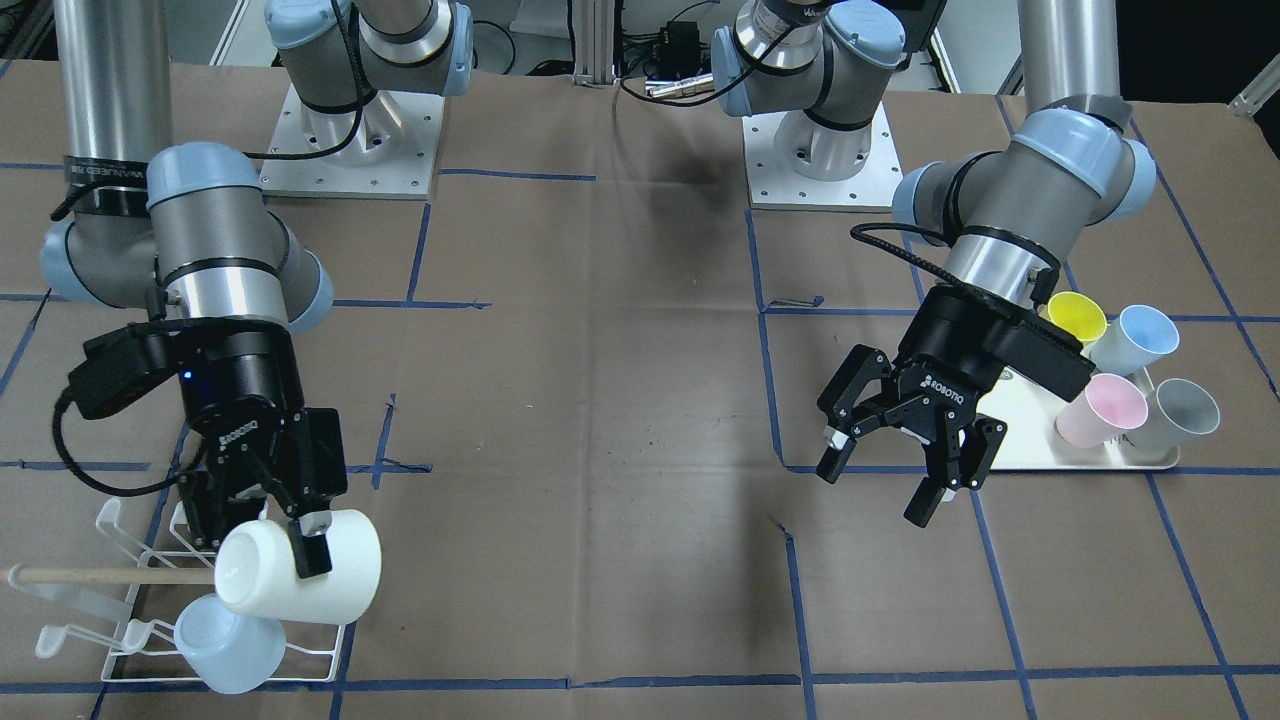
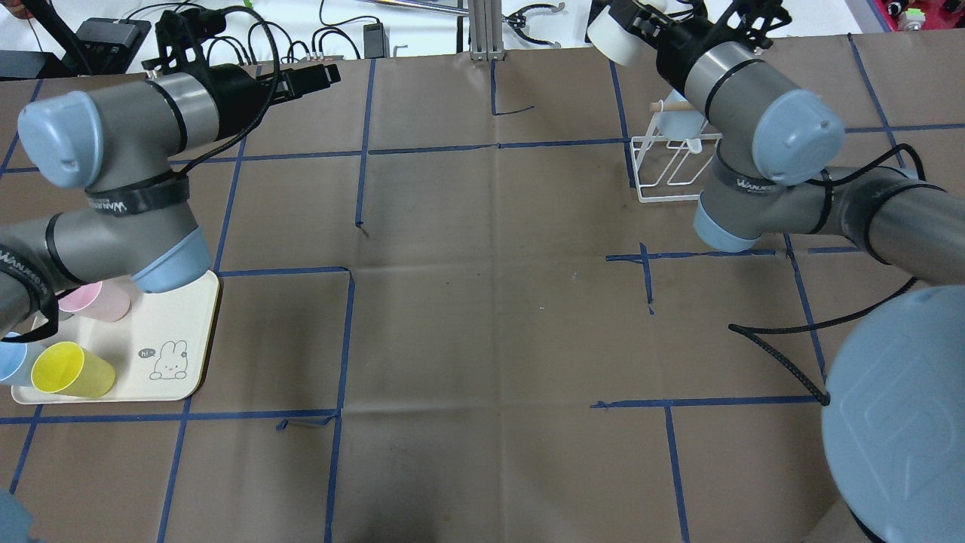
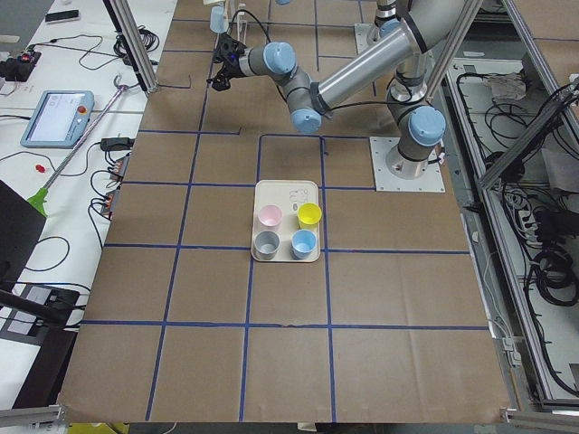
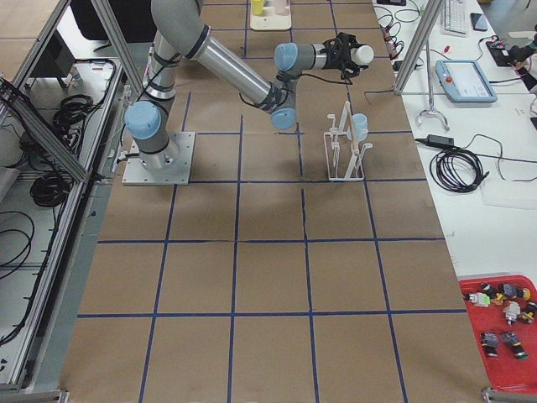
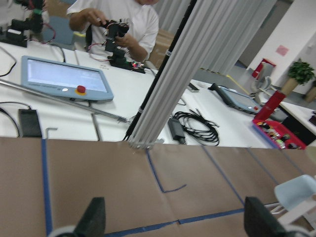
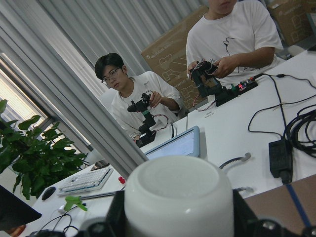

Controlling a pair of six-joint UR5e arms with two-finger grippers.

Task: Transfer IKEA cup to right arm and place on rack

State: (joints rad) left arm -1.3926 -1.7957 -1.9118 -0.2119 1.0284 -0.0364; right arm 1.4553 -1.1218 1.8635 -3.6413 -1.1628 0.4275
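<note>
The IKEA cup [image 1: 300,580] is white and lies tilted on its side, with my right gripper [image 1: 300,550] shut on it; its base fills the right wrist view [image 6: 177,197]. It hangs just above the white wire rack [image 1: 130,610], its mouth facing away from the wooden dowel [image 1: 100,575]. In the overhead view the cup [image 2: 614,34] sits beyond the rack [image 2: 671,170]. My left gripper [image 1: 880,488] stands open and empty on the other side of the table, its fingers [image 5: 96,219] spread wide with nothing between them.
A pale blue cup [image 1: 230,642] hangs on the rack's front prongs. A cream tray [image 1: 1040,440] beside the left gripper holds yellow [image 1: 1075,315], blue [image 1: 1140,338], pink [image 1: 1105,410] and grey [image 1: 1180,412] cups. People sit at a white desk [image 6: 256,118] past the table's far edge.
</note>
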